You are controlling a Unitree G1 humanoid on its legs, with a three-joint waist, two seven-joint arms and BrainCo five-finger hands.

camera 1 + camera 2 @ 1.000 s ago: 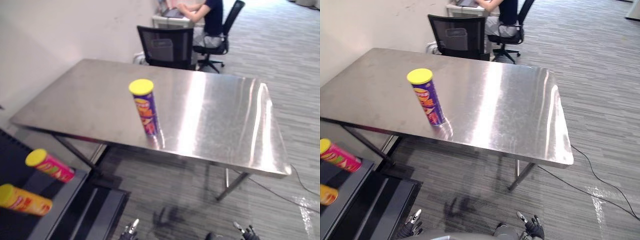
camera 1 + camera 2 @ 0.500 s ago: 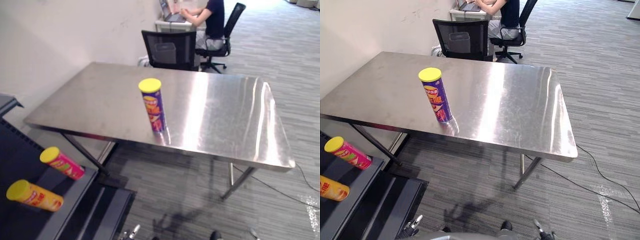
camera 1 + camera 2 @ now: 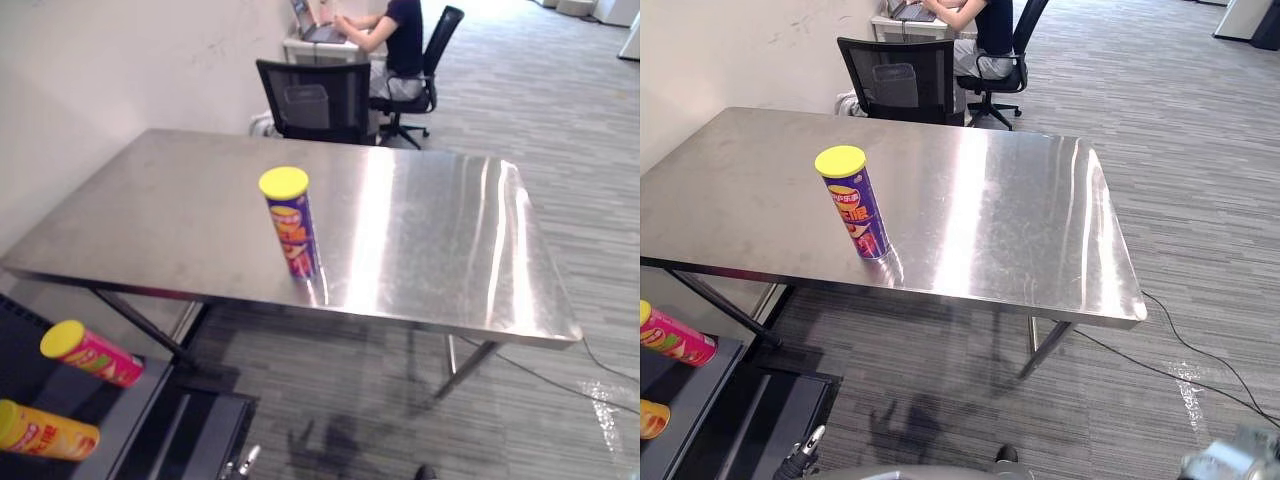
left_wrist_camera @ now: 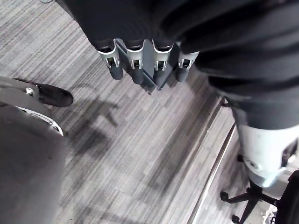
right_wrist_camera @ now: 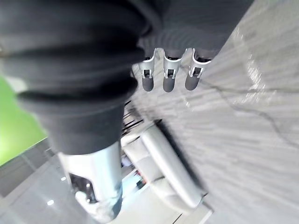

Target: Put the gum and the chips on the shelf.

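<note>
The view and right hand have shifted lol, chips can (image 3: 291,222) stands upright near the front edge of the bench (image 3: 440,230), up ahead of both low-hanging hands, fingers loose and empty, left hand (image 4: 136,65) looks nearer than right hand (image 5: 169,77).

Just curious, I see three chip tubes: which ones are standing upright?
The purple tube on the steel table; the pink tube and orange tube stand upright on the shelf too.

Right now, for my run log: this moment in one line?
purple can: upright on table | pink can, orange can: standing on shelf | left hand: open | right hand: open
</note>
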